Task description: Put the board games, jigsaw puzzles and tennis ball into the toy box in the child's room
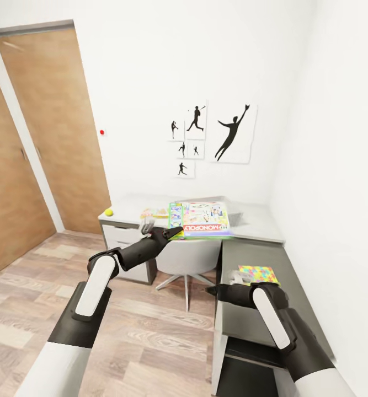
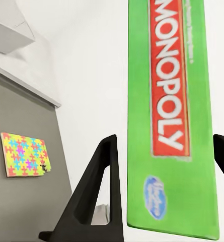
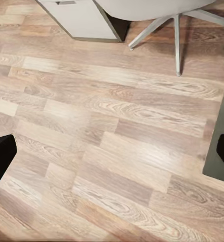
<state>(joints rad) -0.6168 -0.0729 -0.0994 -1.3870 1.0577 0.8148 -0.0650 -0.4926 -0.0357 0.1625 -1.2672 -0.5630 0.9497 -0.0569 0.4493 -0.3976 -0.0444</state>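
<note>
Head view: the left pincer [image 1: 175, 231] is gripping the Monopoly box [image 1: 203, 219] over the tabletop [image 1: 255, 220], near the tennis ball [image 1: 108, 212]. The right pincer [image 3: 112, 151] is hanging released above the wooden floor [image 3: 106, 126].

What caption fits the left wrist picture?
Left claw holding the green Monopoly box, jigsaw puzzle on the desk behind.

A white swivel chair [image 1: 188, 259] is tucked under the table [image 1: 250, 253], silhouette posters [image 1: 211, 138] hang above, a wooden door [image 1: 57, 132] stands nearby.
</note>
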